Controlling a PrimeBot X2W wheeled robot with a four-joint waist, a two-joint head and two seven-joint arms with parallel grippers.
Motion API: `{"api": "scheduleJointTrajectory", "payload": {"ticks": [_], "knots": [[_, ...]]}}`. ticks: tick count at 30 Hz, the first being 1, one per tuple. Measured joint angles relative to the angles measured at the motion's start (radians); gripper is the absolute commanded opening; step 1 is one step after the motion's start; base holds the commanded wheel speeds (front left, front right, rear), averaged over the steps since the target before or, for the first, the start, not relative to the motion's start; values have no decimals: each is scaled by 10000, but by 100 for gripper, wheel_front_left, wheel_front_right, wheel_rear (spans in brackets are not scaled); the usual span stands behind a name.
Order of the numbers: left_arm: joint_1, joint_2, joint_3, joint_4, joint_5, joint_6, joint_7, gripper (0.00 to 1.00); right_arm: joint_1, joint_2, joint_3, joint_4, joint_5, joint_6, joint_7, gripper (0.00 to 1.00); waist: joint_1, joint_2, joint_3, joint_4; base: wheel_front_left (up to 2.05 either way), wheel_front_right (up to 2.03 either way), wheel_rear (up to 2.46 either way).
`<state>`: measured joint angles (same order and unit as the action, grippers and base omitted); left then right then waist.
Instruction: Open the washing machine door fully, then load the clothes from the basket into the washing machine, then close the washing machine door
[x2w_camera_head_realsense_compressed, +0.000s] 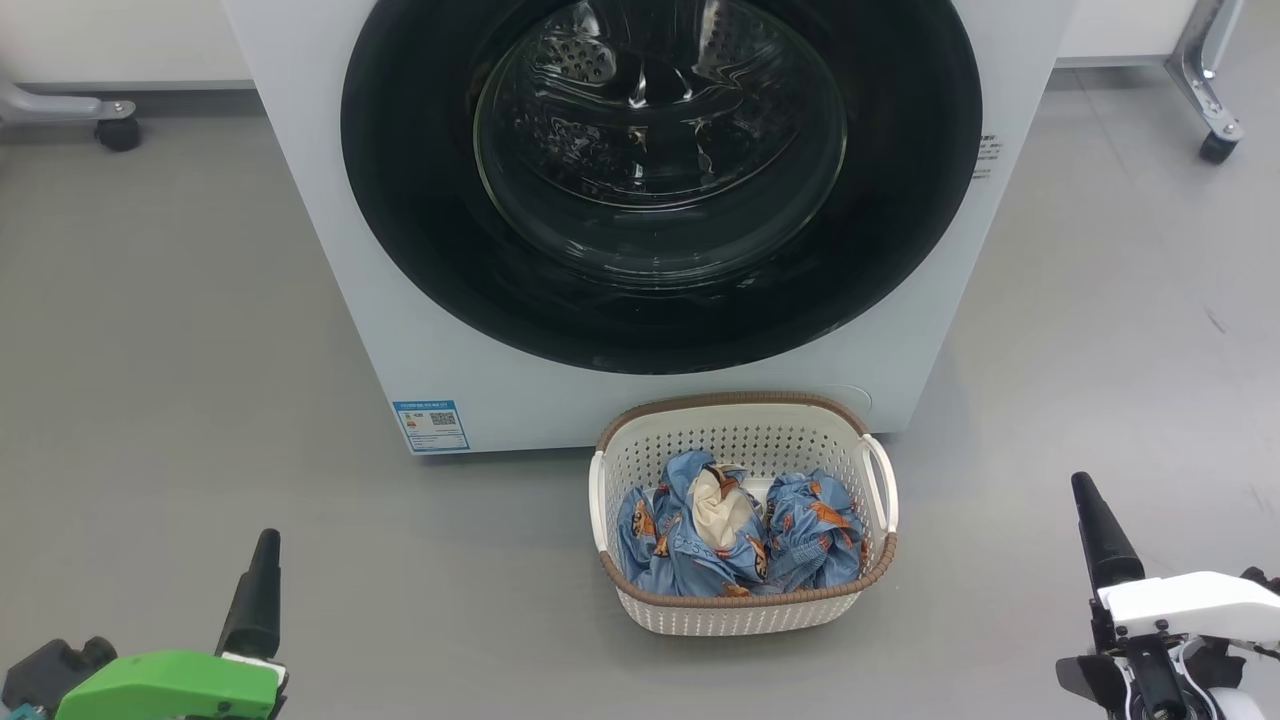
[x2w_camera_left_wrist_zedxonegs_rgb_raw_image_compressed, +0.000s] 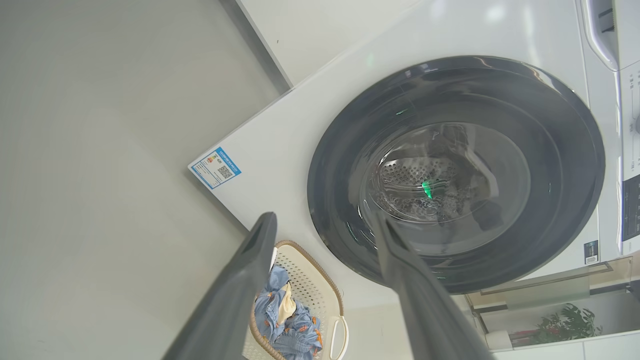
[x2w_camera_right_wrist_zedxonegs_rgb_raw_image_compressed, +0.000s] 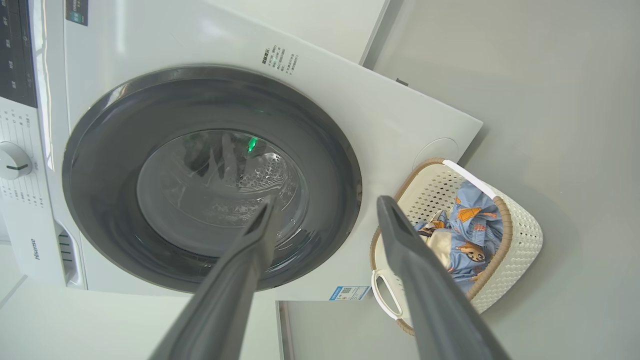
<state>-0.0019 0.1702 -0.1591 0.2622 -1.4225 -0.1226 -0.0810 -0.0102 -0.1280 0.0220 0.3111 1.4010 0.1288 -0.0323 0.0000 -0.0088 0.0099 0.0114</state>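
The left gripper (x2w_camera_left_wrist_zedxonegs_rgb_raw_image_compressed: 325, 220) and right gripper (x2w_camera_right_wrist_zedxonegs_rgb_raw_image_compressed: 329, 200) hang low at either side, fingers spread wide, empty, pointing at the washing machine (x2w_camera_head_realsense_compressed: 330, 300) and well short of it. The washing machine door (x2w_camera_head_realsense_compressed: 420, 200) is shut, so opening it looks to be the first step; one gripper must reach its edge. The basket (x2w_camera_head_realsense_compressed: 740, 612) holds the clothes (x2w_camera_head_realsense_compressed: 700, 545) just before the machine.

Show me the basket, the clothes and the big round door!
basket (x2w_camera_head_realsense_compressed: 735, 398): head view, brown back rim.
clothes (x2w_camera_head_realsense_compressed: 810, 535): head view, right blue bundle.
washing machine door (x2w_camera_head_realsense_compressed: 420, 200): head view, black ring's left side.
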Motion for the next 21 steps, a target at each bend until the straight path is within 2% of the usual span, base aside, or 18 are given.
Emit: {"api": "scheduleJointTrajectory", "payload": {"ticks": [21], "knots": [[-18,25,-341,-36,3476,86,-483,100,-148,-690,1133,65,-3168,-276,-662,100,0,0,-3,57,0,0,0]]}}
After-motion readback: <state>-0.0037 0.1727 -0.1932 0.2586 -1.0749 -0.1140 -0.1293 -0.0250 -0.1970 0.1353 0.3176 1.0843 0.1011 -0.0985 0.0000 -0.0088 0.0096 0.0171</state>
